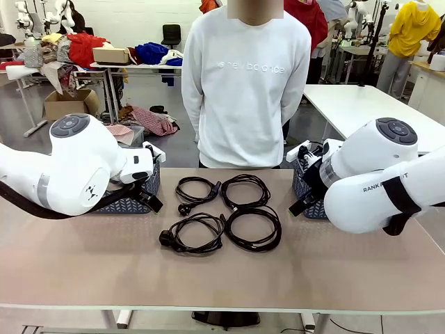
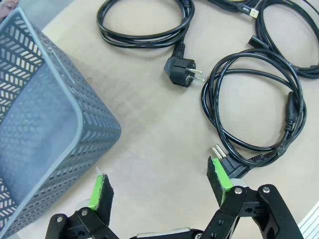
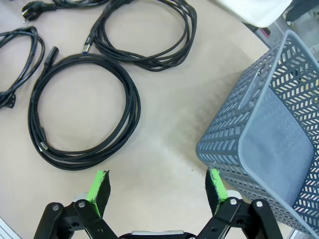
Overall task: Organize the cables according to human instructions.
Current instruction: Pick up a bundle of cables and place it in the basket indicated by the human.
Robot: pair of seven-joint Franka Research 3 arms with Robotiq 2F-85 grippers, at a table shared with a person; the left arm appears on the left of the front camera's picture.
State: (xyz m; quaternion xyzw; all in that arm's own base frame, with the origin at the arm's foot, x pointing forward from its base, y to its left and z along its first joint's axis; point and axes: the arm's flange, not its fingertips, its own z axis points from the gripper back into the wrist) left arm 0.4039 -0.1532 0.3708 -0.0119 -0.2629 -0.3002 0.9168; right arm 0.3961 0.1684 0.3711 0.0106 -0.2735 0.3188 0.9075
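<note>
My left gripper (image 2: 158, 174) is open: green pads set wide apart, nothing between them, poised over bare table (image 2: 149, 132). Hard by one finger stands a grey mesh basket (image 2: 50, 99), upright, its rounded corner just short of that pad. Off the other finger lies the first cable (image 2: 290, 110), a flat black coil whose two-pin plug rests just beyond that fingertip. The pad and plug do not touch. Farther ahead of the left gripper lies the second cable (image 2: 144, 40), also coiled, the pins of its round plug turned toward the first coil. My right gripper (image 3: 157, 175) is likewise open, pads wide, holding nothing, over the table. A second mesh basket (image 3: 234, 124) stands just beside one of its fingers, its corner close to that pad. Ahead of the opposite finger lies the third cable (image 3: 133, 102), a broad round coil, near the gripper but clear of it. Beyond it, farther from the right gripper, lies the fourth cable (image 3: 149, 60), whose loop appears to touch the third at one edge. In the front view all four coils lie flat on the table in two rows of two, between my two grippers and between the two baskets. A person (image 1: 243, 83) in a white top stands at the far edge, beyond the coils.
</note>
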